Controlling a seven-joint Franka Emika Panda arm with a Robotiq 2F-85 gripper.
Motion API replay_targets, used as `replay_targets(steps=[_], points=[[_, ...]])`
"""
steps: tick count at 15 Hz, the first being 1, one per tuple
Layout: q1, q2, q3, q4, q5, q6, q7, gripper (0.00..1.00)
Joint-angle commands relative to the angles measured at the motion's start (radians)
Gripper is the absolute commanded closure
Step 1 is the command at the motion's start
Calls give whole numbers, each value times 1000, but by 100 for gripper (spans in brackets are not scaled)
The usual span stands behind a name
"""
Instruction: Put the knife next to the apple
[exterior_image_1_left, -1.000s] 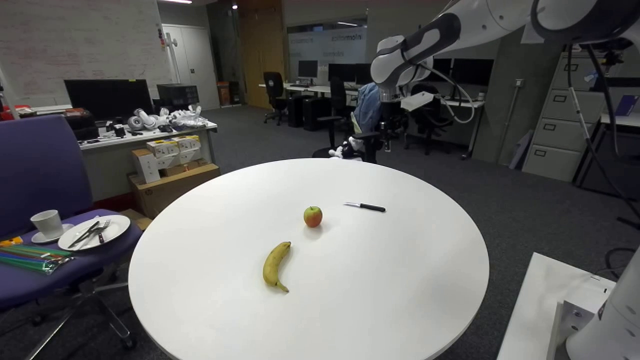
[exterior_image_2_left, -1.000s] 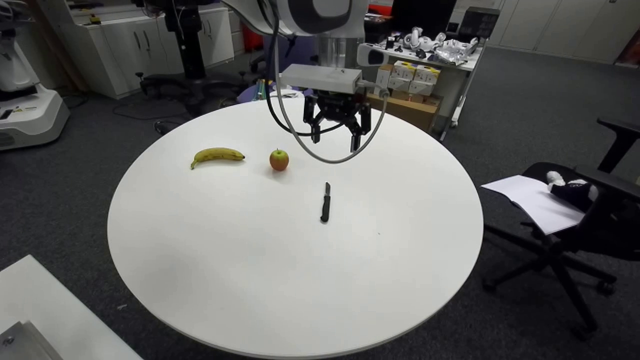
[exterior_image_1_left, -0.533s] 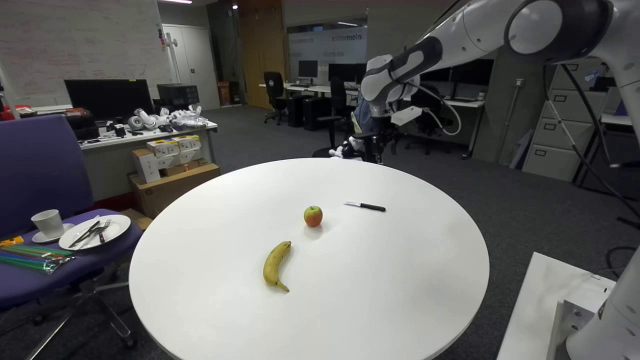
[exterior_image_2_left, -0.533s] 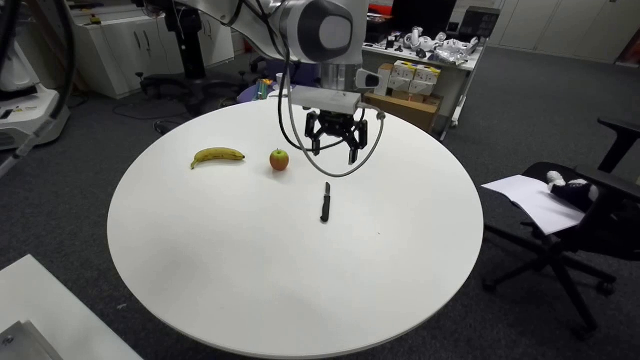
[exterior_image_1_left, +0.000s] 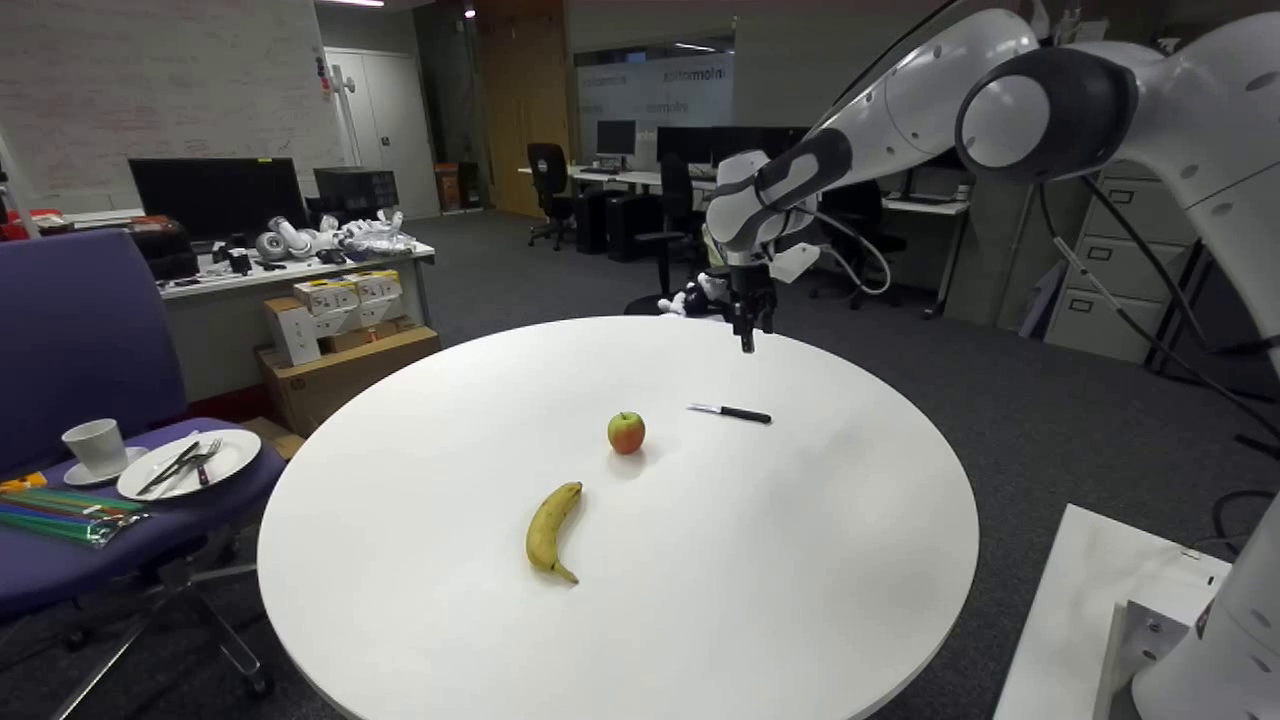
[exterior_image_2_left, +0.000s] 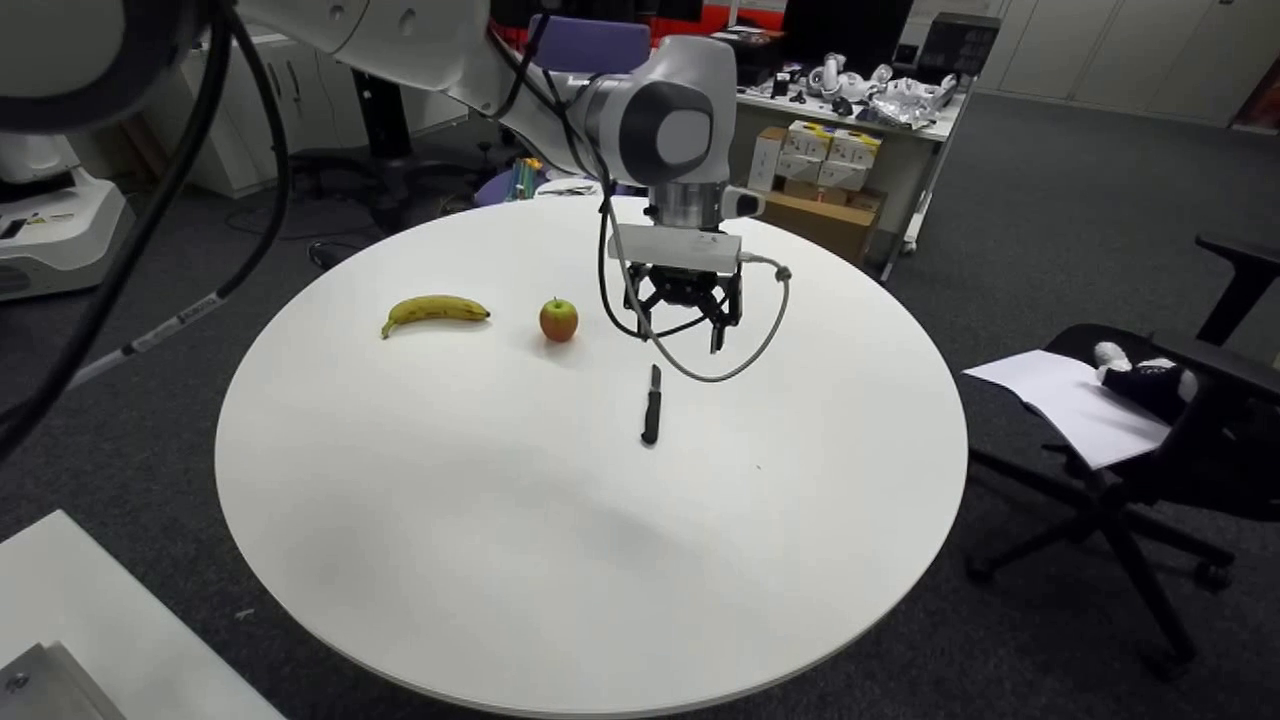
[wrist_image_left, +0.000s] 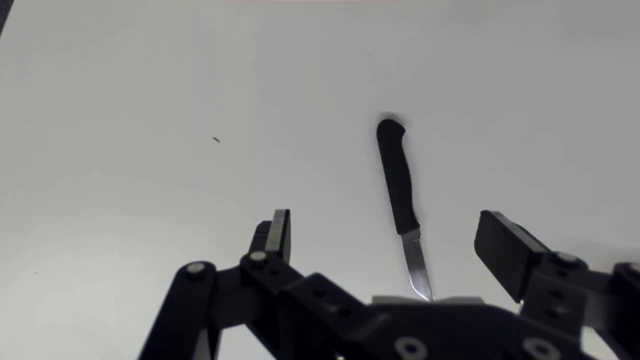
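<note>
The knife lies flat on the white round table, with a black handle and a short silver blade, in both exterior views (exterior_image_1_left: 732, 412) (exterior_image_2_left: 652, 408) and in the wrist view (wrist_image_left: 397, 175). The apple, green on top and red below, stands near it in both exterior views (exterior_image_1_left: 626, 433) (exterior_image_2_left: 558, 320); it is out of the wrist view. My gripper (exterior_image_2_left: 679, 337) is open and empty above the table. It also shows in an exterior view (exterior_image_1_left: 750, 338). In the wrist view my open fingers (wrist_image_left: 383, 215) appear on either side of the knife's blade end, apart from it.
A yellow banana lies on the table near the apple in both exterior views (exterior_image_1_left: 552, 530) (exterior_image_2_left: 436, 311). The round table's white top (exterior_image_1_left: 800, 580) ends in a curved edge. A purple chair (exterior_image_1_left: 80, 400) holds a plate and a cup. A black chair (exterior_image_2_left: 1180, 400) stands beside the table.
My gripper has come down towards the table and closer to the knife, staying open. The knife, apple and banana have not moved.
</note>
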Motion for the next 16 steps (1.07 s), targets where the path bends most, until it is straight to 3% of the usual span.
replay_targets(steps=[1, 6, 16], points=[[-50, 55, 54, 82, 22, -11, -103, 0], [-78, 124, 86, 140, 32, -40, -178, 0], [-52, 221, 73, 195, 8, -71, -151, 0]])
